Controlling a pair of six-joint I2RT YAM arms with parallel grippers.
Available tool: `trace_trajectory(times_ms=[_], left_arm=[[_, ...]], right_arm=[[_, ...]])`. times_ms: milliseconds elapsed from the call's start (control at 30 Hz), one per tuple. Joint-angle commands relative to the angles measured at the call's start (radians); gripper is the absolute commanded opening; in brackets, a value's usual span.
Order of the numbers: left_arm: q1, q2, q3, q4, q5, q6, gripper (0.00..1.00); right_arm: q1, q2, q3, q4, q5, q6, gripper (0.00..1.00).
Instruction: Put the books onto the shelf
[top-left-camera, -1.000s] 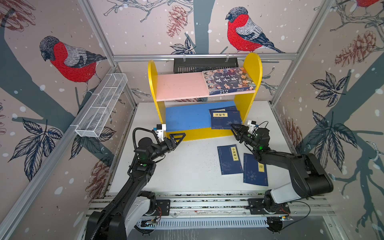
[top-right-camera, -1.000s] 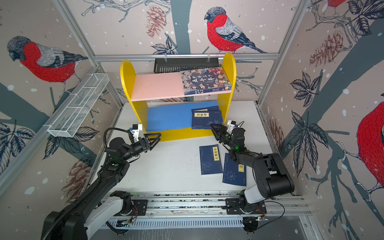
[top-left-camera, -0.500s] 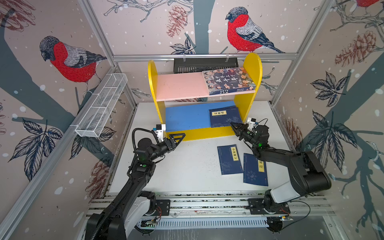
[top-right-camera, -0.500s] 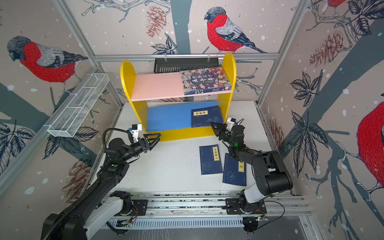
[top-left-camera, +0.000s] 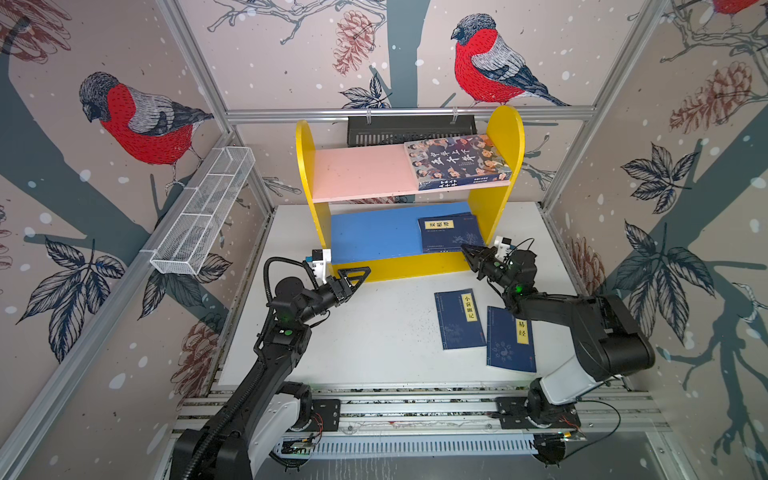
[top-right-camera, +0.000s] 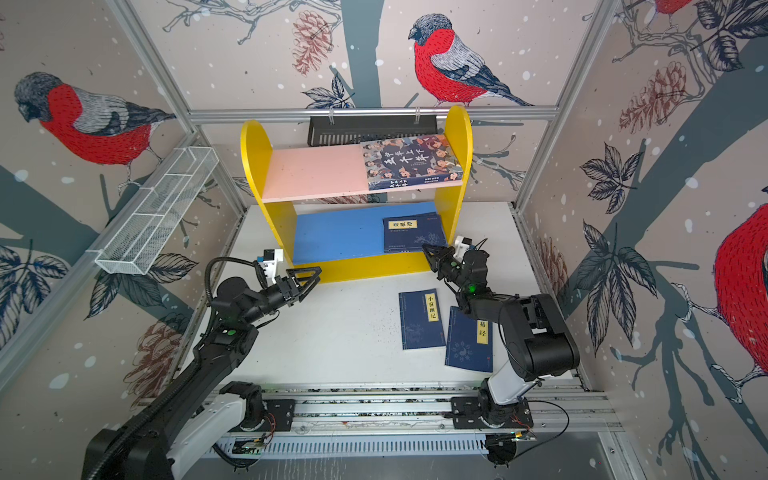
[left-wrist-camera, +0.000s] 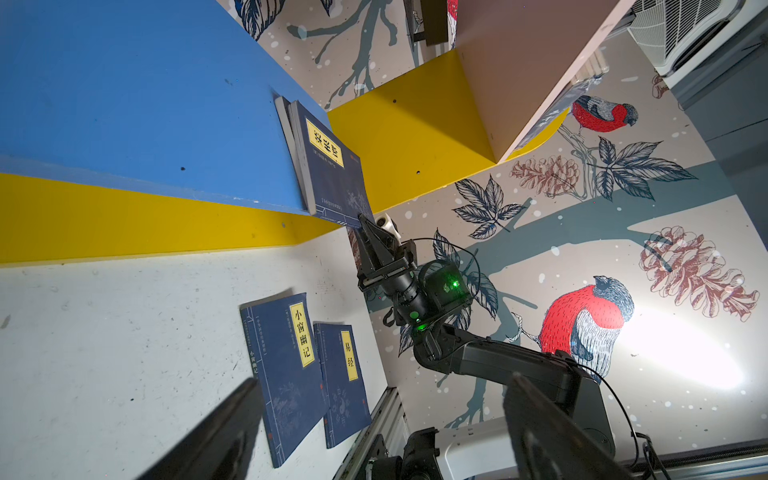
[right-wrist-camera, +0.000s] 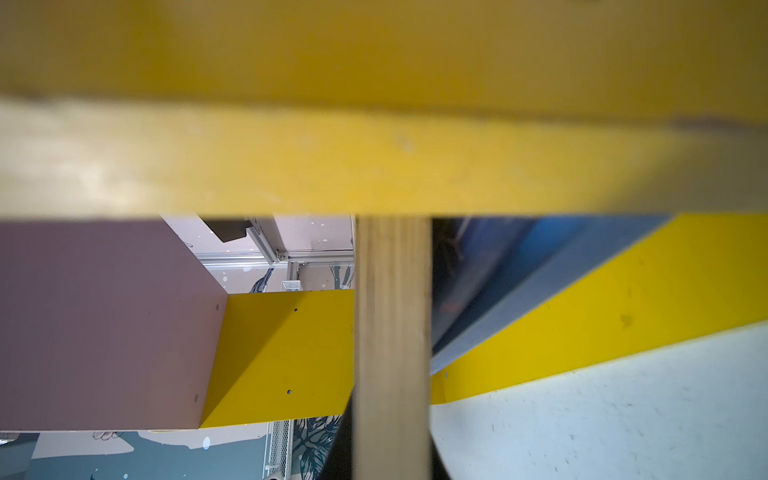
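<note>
Touching the lower book (top-left-camera: 451, 237) on the shelf (top-left-camera: 505, 137), right fingers (left-wrist-camera: 374, 239) are sitting closed, empty; left fingers (left-wrist-camera: 216, 436) are hanging spread wide, empty, before it.

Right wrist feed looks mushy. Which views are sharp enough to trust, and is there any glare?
Right wrist view: the shelf sits too close, its yellow panels badly blurred; left wrist view: the books are sharp, with a bright glare patch on the wall; both top views: crisp and evenly lit.
</note>
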Motion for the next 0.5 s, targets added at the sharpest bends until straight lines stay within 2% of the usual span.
trace_trajectory(times_ms=[0, 33, 133, 233, 467], left_arm=[[0.003, -0.003, 0.0, 0.041, -0.003, -0.004, 0.91], [0.003, -0.003, 0.0, 0.041, -0.002, -0.004, 0.91], [0.003, -0.004, 0.0, 0.041, -0.003, -0.004, 0.91], [0.003, -0.009, -0.003, 0.041, -0.004, -0.004, 0.91], [0.003, -0.01, -0.006, 0.045, -0.004, -0.007, 0.91]], right_arm=[[-0.003, 0.009, 0.013, 0.031, 0.003, 0.006, 0.19], [-0.004, 0.012, 0.017, 0.023, 0.0, 0.005, 0.23], [-0.006, 0.013, 0.019, 0.014, -0.003, 0.002, 0.26], [-0.006, 0.001, 0.019, -0.006, -0.007, -0.009, 0.35], [-0.006, -0.052, 0.005, -0.048, -0.003, -0.022, 0.45]])
